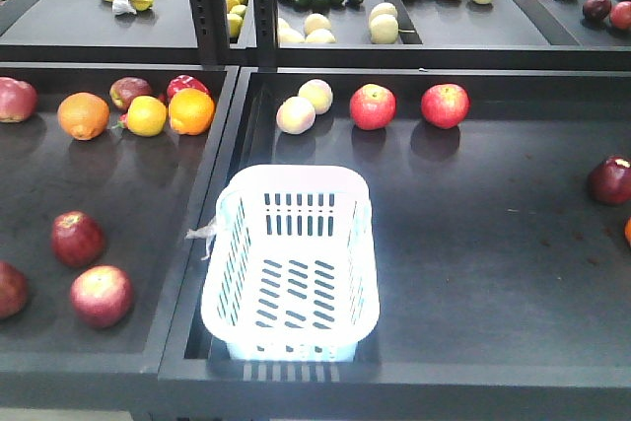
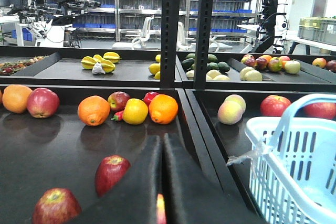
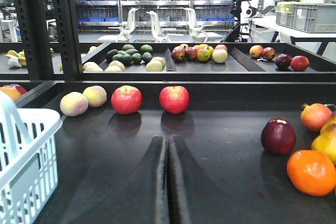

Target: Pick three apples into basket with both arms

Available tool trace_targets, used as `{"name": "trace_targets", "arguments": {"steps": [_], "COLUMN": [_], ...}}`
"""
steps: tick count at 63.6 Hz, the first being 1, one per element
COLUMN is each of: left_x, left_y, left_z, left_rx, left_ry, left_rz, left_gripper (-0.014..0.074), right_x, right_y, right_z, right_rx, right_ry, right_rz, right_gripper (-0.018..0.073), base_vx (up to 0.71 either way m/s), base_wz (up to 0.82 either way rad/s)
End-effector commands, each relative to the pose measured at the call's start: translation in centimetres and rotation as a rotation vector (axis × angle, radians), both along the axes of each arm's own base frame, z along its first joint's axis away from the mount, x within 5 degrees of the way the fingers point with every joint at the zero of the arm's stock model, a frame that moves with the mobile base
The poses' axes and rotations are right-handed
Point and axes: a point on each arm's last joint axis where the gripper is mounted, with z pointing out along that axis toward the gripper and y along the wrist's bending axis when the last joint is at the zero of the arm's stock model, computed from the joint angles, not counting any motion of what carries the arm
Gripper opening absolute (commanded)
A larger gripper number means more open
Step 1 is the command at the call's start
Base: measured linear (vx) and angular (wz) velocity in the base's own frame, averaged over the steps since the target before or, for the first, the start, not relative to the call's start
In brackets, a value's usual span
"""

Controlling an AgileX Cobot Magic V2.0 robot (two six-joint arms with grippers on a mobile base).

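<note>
The pale blue-white basket (image 1: 296, 176) stands empty at the front left of the right tray. Two red apples (image 1: 373, 106) (image 1: 445, 105) lie behind it, and a dark one (image 1: 611, 180) at the right edge. Several more apples lie in the left tray (image 1: 77, 239) (image 1: 101, 296). No arm shows in the front view. My left gripper (image 2: 163, 139) is shut over the left tray, with two apples (image 2: 111, 171) (image 2: 55, 206) to its left and the basket (image 2: 262, 125) to its right. My right gripper (image 3: 168, 140) is shut and empty, with two red apples (image 3: 126, 99) (image 3: 174, 98) beyond it.
Oranges (image 1: 84, 115) (image 1: 191, 111), a yellow fruit (image 1: 146, 115) and a red pepper lie at the back of the left tray. Two pale peaches (image 1: 296, 115) lie behind the basket. A raised black divider (image 1: 222, 145) separates the trays. An upper shelf holds avocados and mixed fruit.
</note>
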Motion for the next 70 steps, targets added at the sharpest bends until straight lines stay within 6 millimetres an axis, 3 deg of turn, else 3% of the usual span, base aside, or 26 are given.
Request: {"name": "trace_targets", "arguments": {"steps": [1,70], "left_x": [0.1,0.1], "left_y": [-0.03,-0.03], "left_z": [0.01,0.01], "left_rx": [-0.011,-0.011], "left_ry": [-0.049,-0.049], "left_rz": [-0.003,-0.003], "left_gripper": [-0.0006,-0.0006], "right_x": [0.05,0.05], "right_y": [0.04,0.04], "right_z": [0.18,0.18], "right_rx": [-0.012,-0.012], "right_ry": [-0.057,-0.057], "right_rz": [0.003,0.003], "right_gripper": [-0.0009,-0.0009], "base_vx": [0.12,0.09], "base_wz": [-0.02,-0.01]}}
